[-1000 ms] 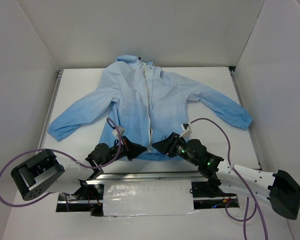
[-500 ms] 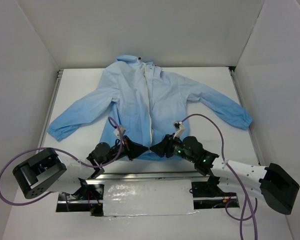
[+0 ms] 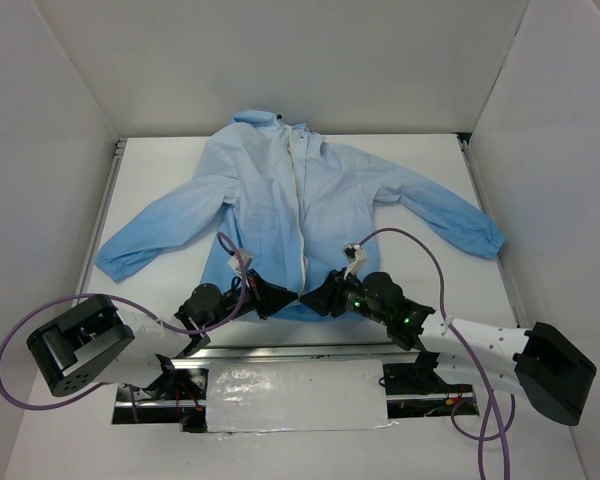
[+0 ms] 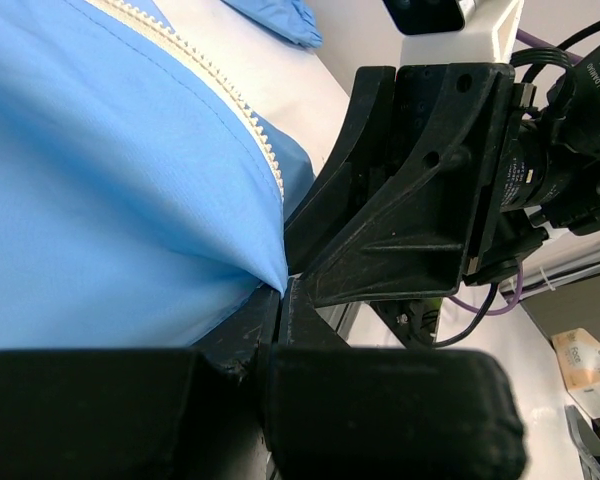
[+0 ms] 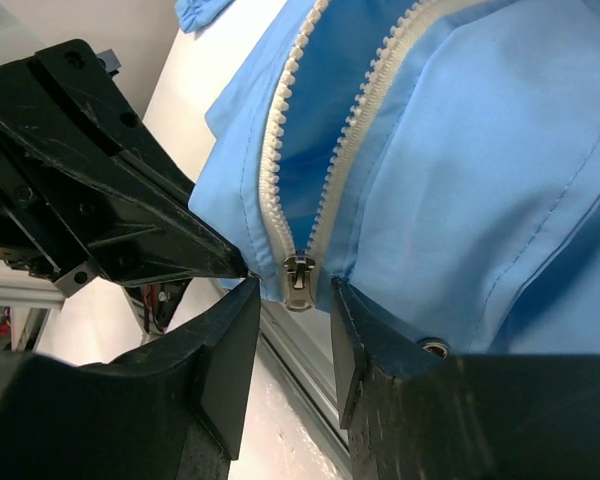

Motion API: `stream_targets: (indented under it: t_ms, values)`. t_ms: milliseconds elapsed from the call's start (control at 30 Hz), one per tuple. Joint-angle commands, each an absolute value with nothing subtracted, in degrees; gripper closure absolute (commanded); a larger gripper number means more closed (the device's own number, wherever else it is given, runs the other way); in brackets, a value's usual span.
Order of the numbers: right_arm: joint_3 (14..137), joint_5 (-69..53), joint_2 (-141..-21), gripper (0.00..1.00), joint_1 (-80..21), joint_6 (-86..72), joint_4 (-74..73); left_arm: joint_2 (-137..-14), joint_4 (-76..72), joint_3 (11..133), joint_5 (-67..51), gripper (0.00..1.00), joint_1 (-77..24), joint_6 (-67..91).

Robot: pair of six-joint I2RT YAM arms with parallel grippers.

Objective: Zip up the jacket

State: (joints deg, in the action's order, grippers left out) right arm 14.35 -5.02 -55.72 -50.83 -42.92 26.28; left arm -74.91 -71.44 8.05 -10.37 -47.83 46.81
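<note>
**Zip started at the hem, the whole run left to pull**

The light-blue thin fabric jacket (image 3: pixel 280 200) lies flat, front up, on the white table (image 3: pixel 160 160), collar at 12 o'clock, hem at 6 o'clock by the arm bases, sleeves spread toward 9 and 3 o'clock. Both claws meet at the hem's centre.

Done, as far as can be judged: the small metal zipper slider (image 5: pixel 298 280) sits at the very bottom of the whitish toothed zipper strip (image 3: pixel 302 215), and both rows of teeth run into it, so the two halves look joined at the base. The left gripper (image 3: pixel 288 297) is pressed together on the hem corner just at 9 o'clock of the slider, apparently anchoring the cloth. The right gripper (image 5: pixel 293 300) stands spread, one finger on either side of the slider, not touching it.

Left: the pinch on the slider, then the entire pull toward 12 o'clock. Directly above the slider the teeth part, so none of the front is closed.

Hard to make out: from above, the two claws cover the slider entirely. In the left wrist view the right arm's black body blocks much of the scene, and that claw's own fingers hide its pinch point. The zipper's collar end is too small to read.
</note>
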Motion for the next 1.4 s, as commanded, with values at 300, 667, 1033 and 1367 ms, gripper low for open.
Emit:
stream_targets:
  t_ms: [300, 667, 1033, 1367]
  values:
    - [14.42, -6.14, -57.04, 0.58, -50.27, -43.24, 30.05, -75.06, -77.52, 10.11, -12.13, 1.0, -48.16, 46.84]
    - [11.52, -12.74, -56.95, 0.53, -48.61, -49.12, 36.38, -76.64, -81.82, 9.32, -12.66, 1.0, -48.16, 48.95]
    - [8.62, -18.19, -58.62, 0.57, -45.62, -54.22, 43.68, -81.56, -91.75, 8.0, -13.36, 1.0, -48.08, 51.77]
    - [9.24, -13.25, -56.86, 0.49, -45.62, -60.2, 33.11, -78.58, -84.89, 7.03, -4.49, 1.0, -48.08, 52.47]
